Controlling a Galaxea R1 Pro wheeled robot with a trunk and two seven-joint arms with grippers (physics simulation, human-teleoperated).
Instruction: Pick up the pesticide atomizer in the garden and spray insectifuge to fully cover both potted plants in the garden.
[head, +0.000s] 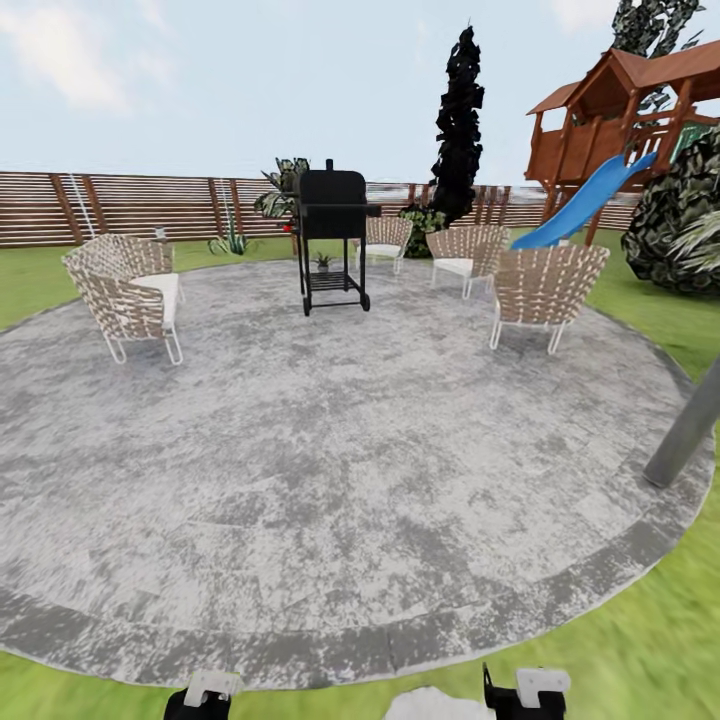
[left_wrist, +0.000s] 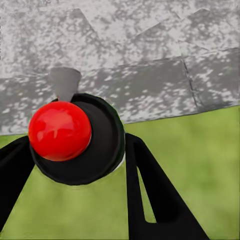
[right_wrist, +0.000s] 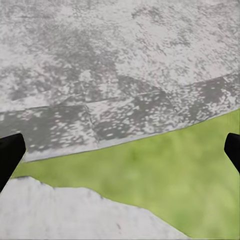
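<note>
In the left wrist view my left gripper (left_wrist: 77, 145) is shut on the pesticide atomizer (left_wrist: 102, 150), seen end-on as a dark round body with a red knob (left_wrist: 59, 130) and a grey nozzle. My right gripper (right_wrist: 121, 150) is open and holds nothing, hanging over the patio rim and grass. The tops of both arms show at the head view's lower edge, left (head: 205, 695) and right (head: 525, 695). A small green potted plant (head: 322, 262) stands far off behind the grill. A low rosette of pointed leaves (head: 230, 243) sits by the fence. No insectifuge specks are visible.
The round grey patio (head: 330, 460) lies ahead on green lawn (head: 640, 640). A black grill (head: 333, 240) stands at its far side, ringed by wicker chairs (head: 130, 290) (head: 545, 290). A grey pole (head: 690, 430) leans at right, with a slide playhouse (head: 610, 130) beyond.
</note>
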